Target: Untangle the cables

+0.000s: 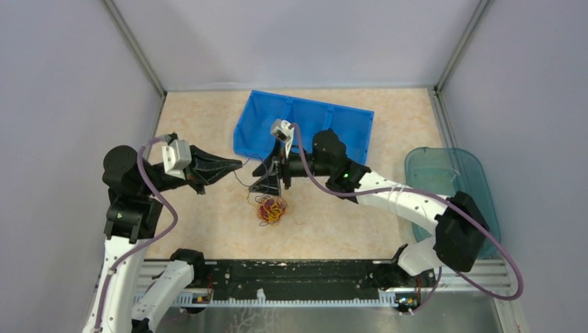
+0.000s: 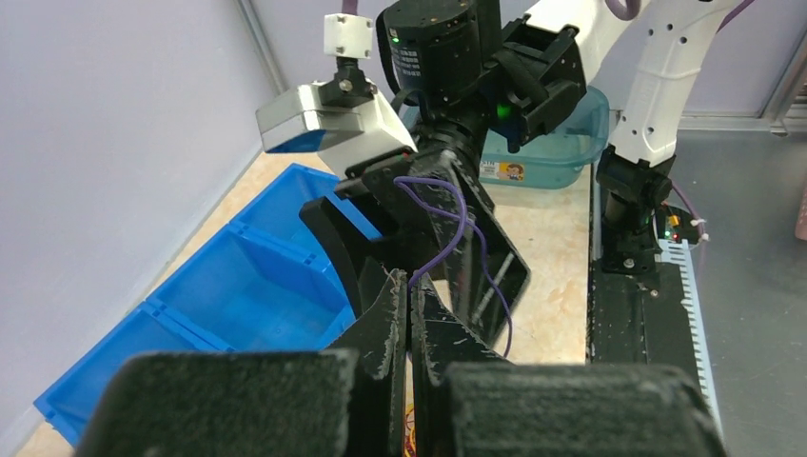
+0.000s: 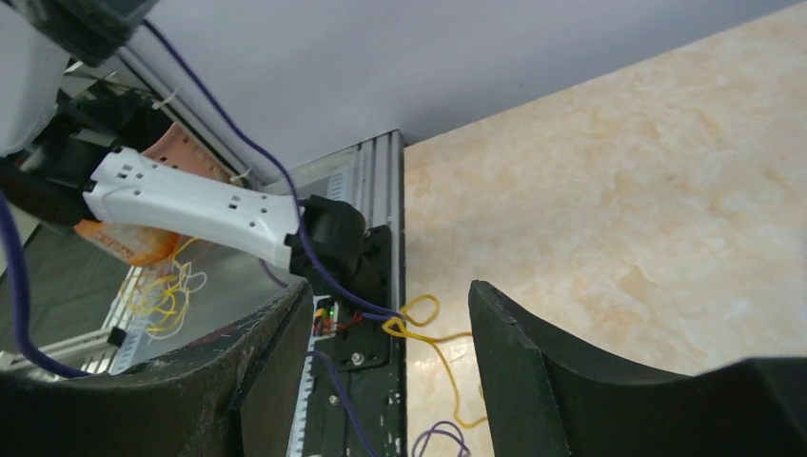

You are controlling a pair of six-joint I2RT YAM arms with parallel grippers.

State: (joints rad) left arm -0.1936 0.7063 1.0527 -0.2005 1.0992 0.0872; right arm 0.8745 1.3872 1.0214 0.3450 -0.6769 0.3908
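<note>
The cables lie as a small tangle [image 1: 270, 209] of red, orange-yellow and dark strands on the table, just below my right gripper. My left gripper [image 1: 238, 165] is shut on a thin purple strand [image 2: 440, 205]. The strand rises from the fingertips [image 2: 410, 286] and drapes over my right gripper's black fingers [image 2: 476, 257]. My right gripper [image 1: 263, 179] is open above the tangle. In the right wrist view a yellow strand [image 3: 447, 335] knotted to a purple strand [image 3: 328, 276] hangs between its spread fingers [image 3: 514, 362], touching neither.
A blue divided bin [image 1: 305, 125] lies behind the grippers and shows in the left wrist view [image 2: 257, 295]. A teal tub [image 1: 451, 184] stands at the right edge. The black base rail [image 1: 291, 277] runs along the near edge. Grey walls enclose the table.
</note>
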